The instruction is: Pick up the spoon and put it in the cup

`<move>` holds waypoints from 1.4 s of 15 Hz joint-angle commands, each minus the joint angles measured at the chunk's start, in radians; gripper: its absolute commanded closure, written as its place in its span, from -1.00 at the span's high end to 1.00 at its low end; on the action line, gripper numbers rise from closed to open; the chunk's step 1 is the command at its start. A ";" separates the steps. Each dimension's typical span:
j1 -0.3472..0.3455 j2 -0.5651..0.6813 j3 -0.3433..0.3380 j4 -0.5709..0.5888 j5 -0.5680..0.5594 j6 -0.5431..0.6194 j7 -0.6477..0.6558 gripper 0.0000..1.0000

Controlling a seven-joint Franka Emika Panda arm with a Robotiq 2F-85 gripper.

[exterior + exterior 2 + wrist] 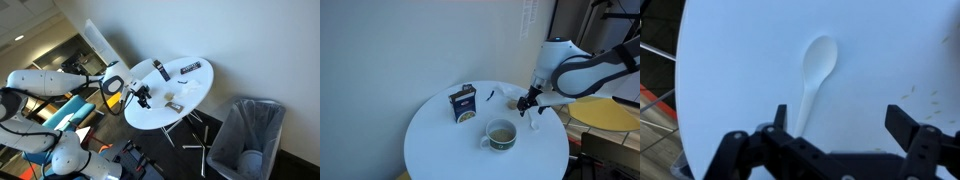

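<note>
A white plastic spoon (816,65) lies flat on the round white table (880,50), bowl end away from me. In the wrist view my gripper (845,125) is open and empty just above the table, and the spoon's handle runs down beside one finger. The small white and green cup (501,135) stands upright near the table's middle, apart from my gripper (528,103). It also shows in an exterior view (172,104), close to the gripper (143,96). The spoon is hard to make out in the first exterior view.
A blue box (465,103) stands on the table beside the cup. A dark flat bar (190,67) lies at the table's far side. A grey bin (250,135) stands on the floor past the table (195,90). Chairs stand near the robot's base.
</note>
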 commanded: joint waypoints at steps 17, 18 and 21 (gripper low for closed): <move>0.040 0.141 -0.042 0.058 -0.117 0.026 0.361 -0.28; 0.042 0.136 -0.043 0.059 -0.115 0.025 0.357 -0.44; 0.047 0.121 -0.044 0.058 -0.105 0.017 0.343 -0.89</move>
